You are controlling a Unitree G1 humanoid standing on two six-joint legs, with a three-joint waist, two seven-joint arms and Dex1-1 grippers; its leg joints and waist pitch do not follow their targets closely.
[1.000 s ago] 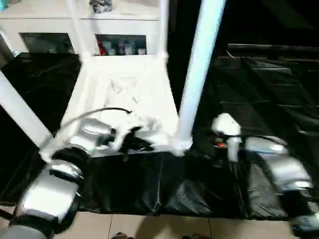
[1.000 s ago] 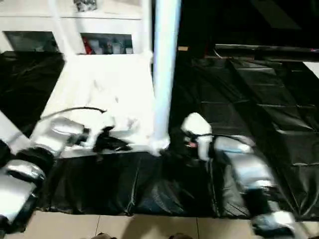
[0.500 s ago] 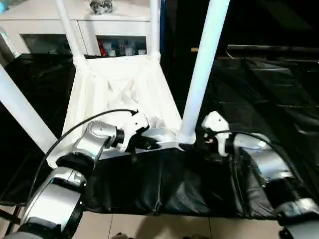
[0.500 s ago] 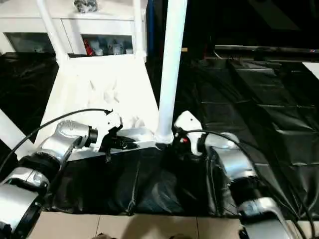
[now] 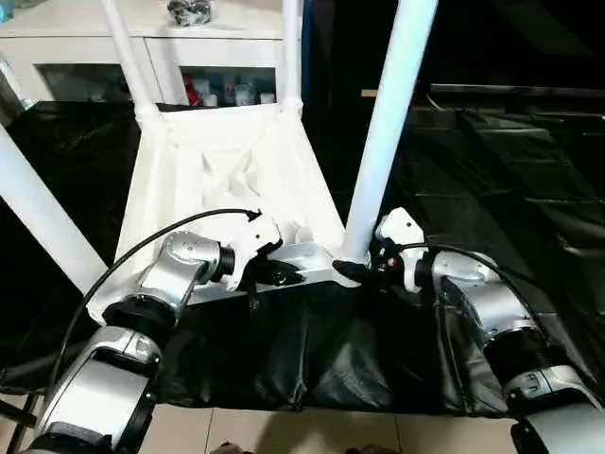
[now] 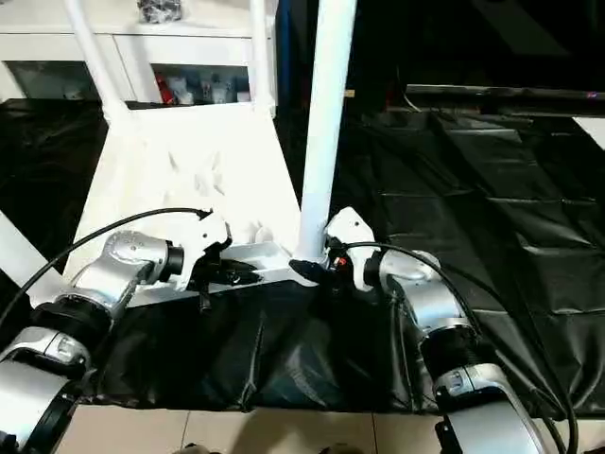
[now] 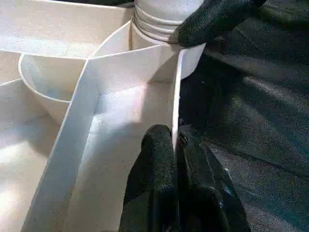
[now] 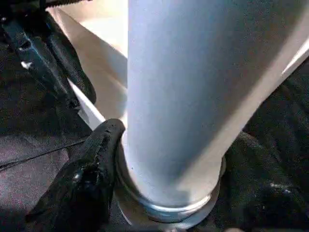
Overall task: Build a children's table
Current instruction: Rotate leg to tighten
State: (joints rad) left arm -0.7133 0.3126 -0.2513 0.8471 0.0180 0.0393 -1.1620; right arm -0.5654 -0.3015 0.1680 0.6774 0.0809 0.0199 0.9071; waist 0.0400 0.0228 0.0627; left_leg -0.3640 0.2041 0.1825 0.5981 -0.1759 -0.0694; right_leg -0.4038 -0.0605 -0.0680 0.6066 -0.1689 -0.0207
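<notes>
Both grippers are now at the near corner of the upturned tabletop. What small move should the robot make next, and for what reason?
Probably turn or press the leg further into its corner socket. The right gripper is around the leg's base, and the left gripper pinches the tabletop rim beside it, bracing it. Whether the leg is fully seated cannot be told.
</notes>
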